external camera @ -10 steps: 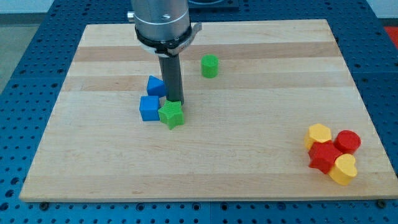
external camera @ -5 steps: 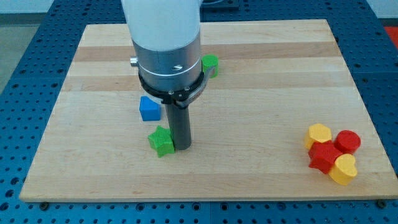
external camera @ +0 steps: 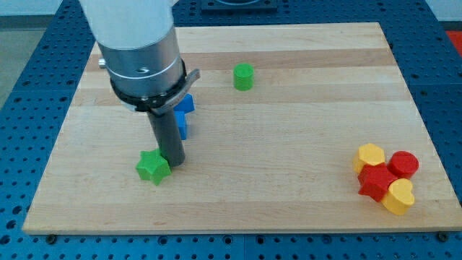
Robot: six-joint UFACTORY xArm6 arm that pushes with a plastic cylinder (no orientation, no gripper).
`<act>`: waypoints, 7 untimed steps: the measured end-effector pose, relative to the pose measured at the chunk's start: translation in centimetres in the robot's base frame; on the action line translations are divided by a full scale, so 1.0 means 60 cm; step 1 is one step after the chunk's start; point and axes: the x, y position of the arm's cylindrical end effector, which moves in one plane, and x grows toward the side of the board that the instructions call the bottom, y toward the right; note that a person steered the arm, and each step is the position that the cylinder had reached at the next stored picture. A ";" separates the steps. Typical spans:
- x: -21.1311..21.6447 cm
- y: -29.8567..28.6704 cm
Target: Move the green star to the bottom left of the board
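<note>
Rod end, my tip (external camera: 175, 160), touches the green star (external camera: 153, 167) on the star's right side. No hand shows, so its state cannot be told. Two blue blocks (external camera: 182, 113) sit just above the star, partly hidden by the rod.

Beside the small green block (external camera: 243, 76): blue blocks (external camera: 182, 115) to its left, red-and-yellow cluster (external camera: 386, 178) far lower right.

Blue blocks (external camera: 183, 115) largely hidden behind the rod and arm housing (external camera: 141, 50), whose top is cropped; shapes indeterminate.
</note>
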 end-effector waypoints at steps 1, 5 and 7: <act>0.003 -0.030; 0.035 -0.056; 0.081 -0.012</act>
